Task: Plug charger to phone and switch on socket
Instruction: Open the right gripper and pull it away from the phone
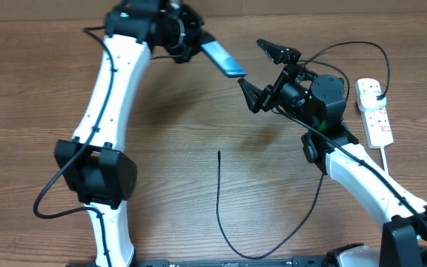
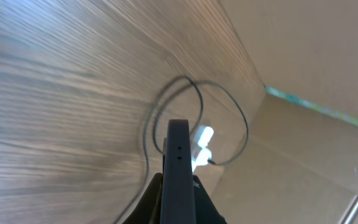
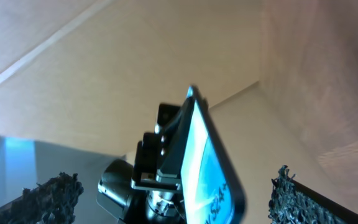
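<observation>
My left gripper [image 1: 193, 44] is shut on the phone [image 1: 224, 59] and holds it in the air at the back of the table, light-blue screen up. In the left wrist view the phone [image 2: 179, 155] shows edge-on between the jaws [image 2: 179, 183]. My right gripper [image 1: 263, 73] is open, its fingers on either side of the phone's free end without touching it. The right wrist view shows the phone [image 3: 207, 171] between my spread fingers [image 3: 173, 196]. The charger cable [image 1: 219, 200] lies on the table with its tip free near the middle. The socket [image 1: 376, 115] lies at the right.
The charger cable [image 1: 351, 44] loops from the socket under the right arm and runs round the table's front [image 1: 273, 251]. Cardboard walls [image 2: 303, 56] stand behind the table. The socket [image 2: 201, 144] and cable loop [image 2: 232, 106] show beyond the phone in the left wrist view.
</observation>
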